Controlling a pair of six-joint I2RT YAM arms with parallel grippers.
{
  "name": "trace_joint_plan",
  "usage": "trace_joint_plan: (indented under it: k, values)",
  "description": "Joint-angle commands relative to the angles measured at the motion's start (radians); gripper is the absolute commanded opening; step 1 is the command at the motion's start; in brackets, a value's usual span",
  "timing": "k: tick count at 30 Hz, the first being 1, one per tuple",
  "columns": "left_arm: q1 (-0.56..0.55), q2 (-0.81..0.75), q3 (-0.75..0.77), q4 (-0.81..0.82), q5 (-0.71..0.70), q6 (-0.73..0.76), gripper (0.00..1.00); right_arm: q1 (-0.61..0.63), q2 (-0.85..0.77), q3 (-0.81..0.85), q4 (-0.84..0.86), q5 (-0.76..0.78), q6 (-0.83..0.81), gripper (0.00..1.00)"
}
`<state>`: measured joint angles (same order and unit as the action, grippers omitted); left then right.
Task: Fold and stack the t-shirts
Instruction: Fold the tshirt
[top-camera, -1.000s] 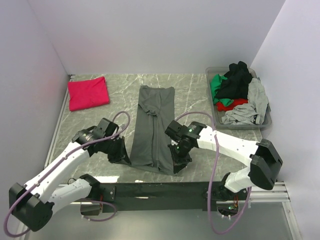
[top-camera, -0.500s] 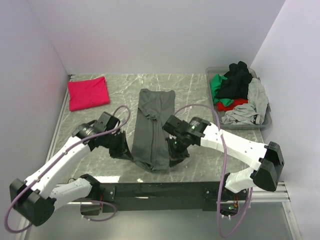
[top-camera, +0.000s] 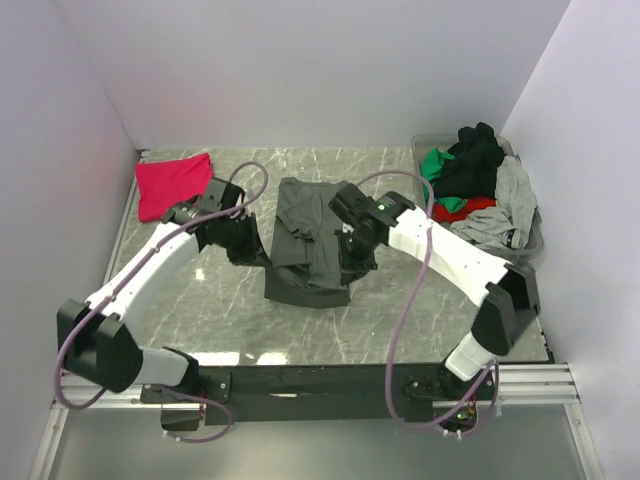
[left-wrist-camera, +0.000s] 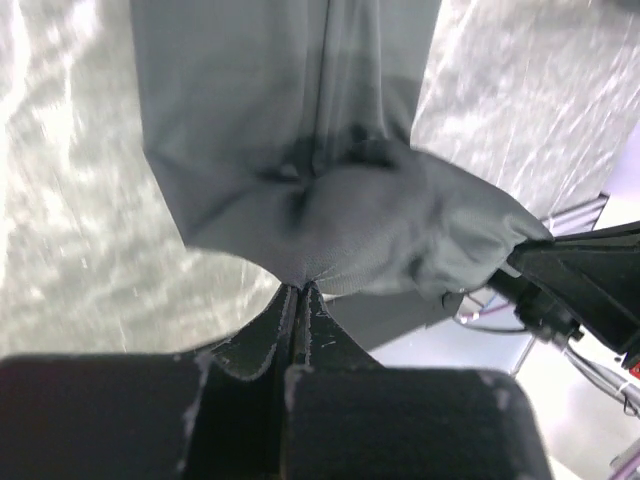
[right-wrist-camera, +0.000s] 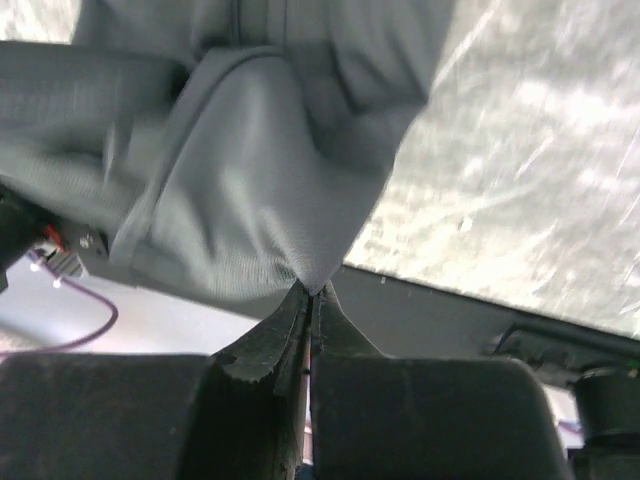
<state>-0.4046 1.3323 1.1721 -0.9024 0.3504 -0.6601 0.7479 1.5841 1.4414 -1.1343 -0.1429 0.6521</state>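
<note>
The dark charcoal-grey t-shirt lies mid-table, its near end lifted and doubled back over the far part. My left gripper is shut on its left corner, seen in the left wrist view. My right gripper is shut on its right corner, seen in the right wrist view. Both hold the cloth above the table. A folded magenta-red t-shirt lies at the far left.
A clear plastic tub at the far right holds black, green, red and light grey shirts. The table is grey marble, with white walls on three sides.
Both grippers have carried the near end of the charcoal shirt away from the arm bases toward the far end. The long strip is now about two thirds of its earlier length.
</note>
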Motion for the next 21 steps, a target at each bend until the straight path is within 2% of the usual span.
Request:
trace_joint_plan:
  k: [1, 6, 13, 21]
  values:
    - [0.030, 0.062, 0.047, 0.091, 0.030, 0.057, 0.00, -0.036, 0.080, 0.086, 0.027, 0.029, -0.081, 0.00]
    - [0.076, 0.166, 0.073, 0.180, 0.067, 0.085, 0.00, -0.085, 0.189, 0.174, 0.054, 0.040, -0.135, 0.00]
    - [0.089, 0.335, 0.198, 0.209, 0.073, 0.120, 0.00, -0.159, 0.367, 0.341, 0.044, 0.032, -0.196, 0.00]
    - [0.133, 0.429, 0.264, 0.255, 0.090, 0.109, 0.00, -0.234, 0.474, 0.471, 0.019, 0.014, -0.247, 0.00]
